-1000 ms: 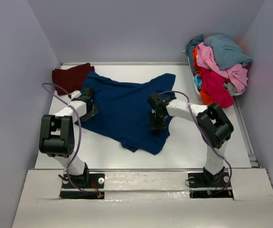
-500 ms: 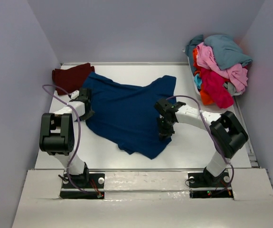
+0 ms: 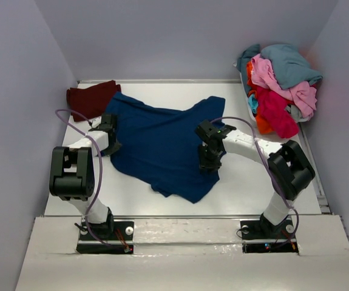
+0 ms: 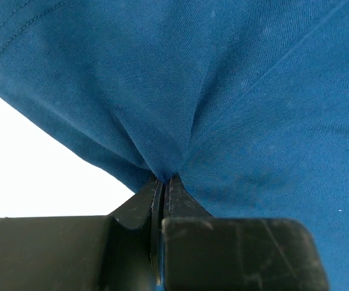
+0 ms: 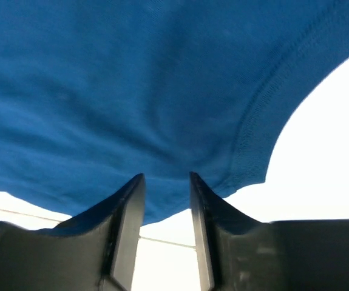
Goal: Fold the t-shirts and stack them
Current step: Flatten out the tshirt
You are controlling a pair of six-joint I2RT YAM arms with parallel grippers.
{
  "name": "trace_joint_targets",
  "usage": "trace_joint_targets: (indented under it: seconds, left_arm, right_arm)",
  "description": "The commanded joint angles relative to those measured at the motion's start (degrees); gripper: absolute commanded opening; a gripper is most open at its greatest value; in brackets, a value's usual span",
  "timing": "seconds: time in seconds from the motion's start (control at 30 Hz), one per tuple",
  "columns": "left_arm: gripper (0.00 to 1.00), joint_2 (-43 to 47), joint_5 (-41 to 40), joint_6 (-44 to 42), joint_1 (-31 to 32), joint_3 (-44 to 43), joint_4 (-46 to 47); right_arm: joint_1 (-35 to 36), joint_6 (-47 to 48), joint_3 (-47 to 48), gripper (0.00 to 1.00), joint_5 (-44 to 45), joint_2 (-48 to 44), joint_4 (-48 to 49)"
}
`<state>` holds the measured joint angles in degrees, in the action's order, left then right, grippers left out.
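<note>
A white table sits boxed in by grey walls. The navy t-shirt lies rumpled across its middle, probably being spread out for folding. The left gripper is clamped on the shirt's left edge, puckering the cloth. The right gripper stands at the hem with jaws slightly apart, holding nothing.

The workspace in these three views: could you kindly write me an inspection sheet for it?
Surface: white table, shirt across its middle.
Job's things: navy t-shirt spread rumpled mid-table; maroon t-shirt folded far left; pile of t-shirts far right.
Clutter: nothing seen.
Grippers: left gripper shut on navy cloth; right gripper open, fingers apart at the hem.
Cables: purple cables loop along both arms.
Surroundings: pale walls on three sides.
</note>
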<state>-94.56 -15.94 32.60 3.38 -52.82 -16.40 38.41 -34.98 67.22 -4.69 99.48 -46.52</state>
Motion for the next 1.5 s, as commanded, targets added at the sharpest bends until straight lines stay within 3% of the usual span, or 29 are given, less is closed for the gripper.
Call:
trace_joint_targets:
  seconds: [0.0,0.13,0.4,0.87,1.37,1.43,1.47]
  left_arm:
    - [0.06,0.1,1.5,-1.4,0.8,1.4,-5.7]
    - [0.06,-0.5,1.0,-1.5,0.8,0.2,-5.9]
    - [0.06,-1.7,0.8,-1.5,0.8,-1.0,-5.9]
    - [0.06,-3.0,0.1,-2.2,0.8,-3.2,-6.4]
    - [0.06,0.1,0.0,-2.9,0.8,-3.2,-6.5]
    - [0.06,0.3,0.1,-2.8,0.8,-3.1,-6.5]
    - [0.06,0.5,0.2,-2.8,0.8,-3.0,-6.4]
  right_arm:
    - [0.7,1.1,4.8,0.53,-1.5,0.0,-1.7]
    - [0.7,2.4,5.6,0.69,-2.0,0.2,-2.8]
    - [1.8,4.8,0.5,0.70,-8.0,-1.0,-2.5]
    - [4.0,2.7,-6.4,0.69,-9.1,-4.9,-2.3]
    - [4.6,3.9,-3.9,0.60,-8.8,1.8,1.8]
    - [4.6,4.0,-2.8,0.56,-8.7,2.6,1.9]
    - [4.6,4.1,-1.8,0.49,-8.3,3.3,1.8]
